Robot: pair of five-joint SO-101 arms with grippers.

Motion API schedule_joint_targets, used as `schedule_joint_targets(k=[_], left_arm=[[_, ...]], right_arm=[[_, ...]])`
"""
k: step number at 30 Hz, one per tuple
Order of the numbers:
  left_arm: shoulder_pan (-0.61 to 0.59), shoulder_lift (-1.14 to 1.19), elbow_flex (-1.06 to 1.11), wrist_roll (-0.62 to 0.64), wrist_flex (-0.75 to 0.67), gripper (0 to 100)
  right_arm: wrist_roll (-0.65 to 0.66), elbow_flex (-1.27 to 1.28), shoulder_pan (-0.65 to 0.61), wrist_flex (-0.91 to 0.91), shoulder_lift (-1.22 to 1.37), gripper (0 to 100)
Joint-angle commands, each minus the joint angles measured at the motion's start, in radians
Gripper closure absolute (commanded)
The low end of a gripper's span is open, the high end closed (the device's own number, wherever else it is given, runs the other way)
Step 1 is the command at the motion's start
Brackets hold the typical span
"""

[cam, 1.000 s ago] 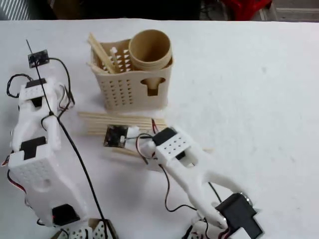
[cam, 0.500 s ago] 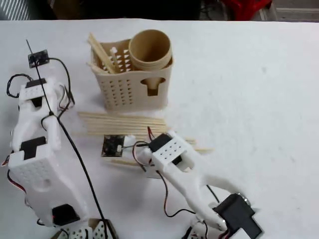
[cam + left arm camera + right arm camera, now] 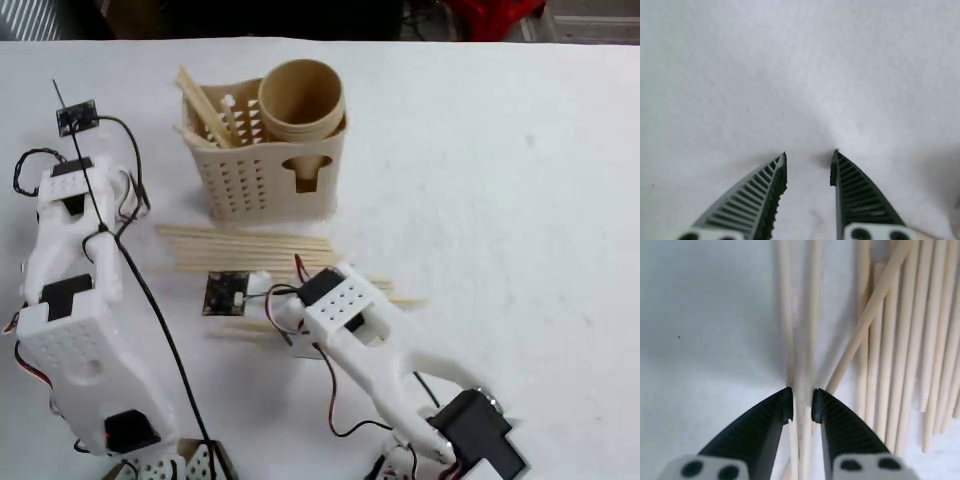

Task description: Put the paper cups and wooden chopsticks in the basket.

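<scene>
While paper cups [image 3: 302,95] and few chopsticks [image 3: 200,100] sit in basket [image 3: 250,185], loose chopsticks [image 3: 250,243] lie outside; right gripper [image 3: 802,404] pinches one, left gripper [image 3: 809,157] agape, empty.

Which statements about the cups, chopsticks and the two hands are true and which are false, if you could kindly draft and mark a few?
1. The paper cups stand stacked inside the basket. True.
2. Every wooden chopstick is already in the basket. False: a row of loose chopsticks lies on the table in front of the basket.
3. The right hand has its jaws drawn close around some of the loose chopsticks, which lie on the table. True.
4. The left hand grips a paper cup. False: it is open over bare table and holds nothing.
</scene>
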Motion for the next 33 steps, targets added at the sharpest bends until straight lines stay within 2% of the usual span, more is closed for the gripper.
schedule_joint_targets(k=[1,10,13,19,25,28,33], left_arm=[[0.008,-0.008,-0.009,-0.003,-0.015,84],[0.008,-0.008,-0.009,-0.003,-0.015,84],[0.008,-0.008,-0.009,-0.003,-0.015,84],[0.008,-0.008,-0.009,-0.002,-0.014,84],[0.008,-0.008,-0.009,-0.002,-0.014,84],[0.008,-0.008,-0.009,-0.002,-0.014,84],[0.008,-0.008,-0.009,-0.002,-0.014,84]], right_arm=[[-0.005,-0.005,-0.001,0.008,-0.03,97.1],[-0.005,-0.005,-0.007,0.004,-0.03,97.7],[-0.005,0.025,-0.005,-0.058,-0.028,97.5],[-0.003,0.064,-0.035,-0.087,-0.028,90.2],[0.002,0.064,-0.038,-0.085,-0.028,91.3],[-0.005,0.061,-0.033,-0.09,-0.03,98.9],[-0.04,0.051,-0.031,-0.091,-0.042,98.1]])
